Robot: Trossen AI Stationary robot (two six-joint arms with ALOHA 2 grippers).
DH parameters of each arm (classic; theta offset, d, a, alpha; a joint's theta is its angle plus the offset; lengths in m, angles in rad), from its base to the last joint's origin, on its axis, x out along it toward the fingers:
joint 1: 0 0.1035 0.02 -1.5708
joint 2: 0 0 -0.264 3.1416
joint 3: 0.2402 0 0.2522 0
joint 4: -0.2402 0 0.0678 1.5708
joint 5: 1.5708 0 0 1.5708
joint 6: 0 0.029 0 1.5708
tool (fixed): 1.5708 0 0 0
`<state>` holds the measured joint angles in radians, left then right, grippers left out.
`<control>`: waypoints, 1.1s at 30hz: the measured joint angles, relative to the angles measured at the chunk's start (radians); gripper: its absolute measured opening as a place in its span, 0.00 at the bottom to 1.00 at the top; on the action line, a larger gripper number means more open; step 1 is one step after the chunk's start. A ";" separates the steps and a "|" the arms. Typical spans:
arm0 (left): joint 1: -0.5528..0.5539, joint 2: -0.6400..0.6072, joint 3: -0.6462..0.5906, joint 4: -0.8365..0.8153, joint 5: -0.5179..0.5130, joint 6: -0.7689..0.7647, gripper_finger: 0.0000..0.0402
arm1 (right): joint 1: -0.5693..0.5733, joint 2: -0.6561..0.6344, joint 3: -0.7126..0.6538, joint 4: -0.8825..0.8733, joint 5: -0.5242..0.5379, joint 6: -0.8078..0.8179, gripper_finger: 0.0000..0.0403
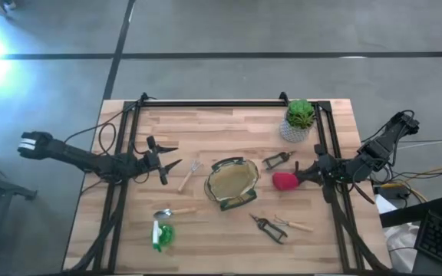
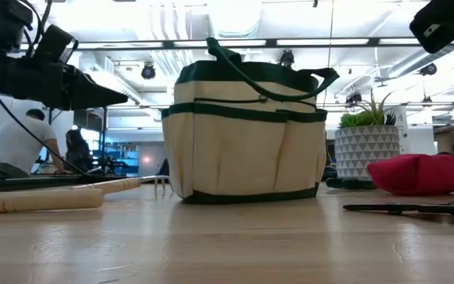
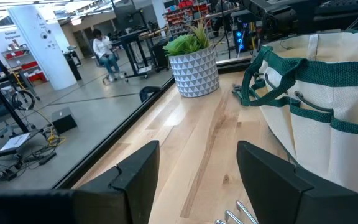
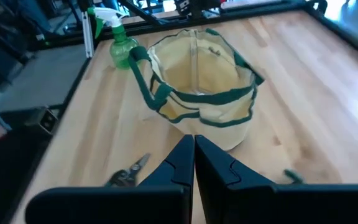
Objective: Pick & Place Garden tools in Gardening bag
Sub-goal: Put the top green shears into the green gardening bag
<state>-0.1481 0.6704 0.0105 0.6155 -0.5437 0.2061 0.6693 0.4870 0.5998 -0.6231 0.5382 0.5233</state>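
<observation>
The olive-tan bag (image 1: 232, 184) stands upright at the table's middle, its mouth open; it also shows in the low view (image 2: 247, 134). The red glove (image 1: 285, 181) lies on the table right of the bag. The wooden-handled fork (image 1: 189, 175) lies left of the bag, and the trowel (image 1: 171, 212) and a green spray bottle (image 1: 161, 234) lie at the near left. My left gripper (image 1: 167, 162) is open and empty above the table beside the fork. My right gripper (image 4: 194, 140) is shut and empty, raised just right of the glove.
A plant in a white pot (image 1: 299, 121) stands at the far right. Dark-handled shears (image 1: 278, 159) lie between the pot and the bag. More shears (image 1: 269, 227) and a wooden-handled tool (image 1: 296, 224) lie near the front right. A black frame rail (image 1: 206, 103) runs along the far edge.
</observation>
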 joint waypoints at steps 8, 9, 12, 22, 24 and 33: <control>0.000 0.000 0.000 0.000 0.000 0.000 0.54 | 0.000 0.000 0.000 0.000 0.001 0.058 0.02; 0.000 0.000 0.000 0.000 0.000 0.000 0.54 | 0.000 0.000 0.000 0.000 0.002 0.057 0.02; 0.000 0.000 0.000 0.000 0.000 0.000 0.54 | 0.000 0.000 0.000 0.000 0.003 0.057 0.02; 0.000 0.000 0.000 0.000 0.000 0.000 0.54 | 0.000 0.000 0.000 0.000 0.003 0.057 0.02; 0.000 0.000 0.000 0.000 0.000 0.000 0.54 | 0.000 0.000 0.000 0.000 0.003 0.057 0.02; 0.000 0.000 0.000 0.000 0.000 0.000 0.54 | 0.000 0.000 0.000 0.015 0.027 0.044 0.02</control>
<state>-0.1478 0.6704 0.0109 0.6153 -0.5436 0.2060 0.6693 0.4870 0.5999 -0.6084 0.5655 0.5674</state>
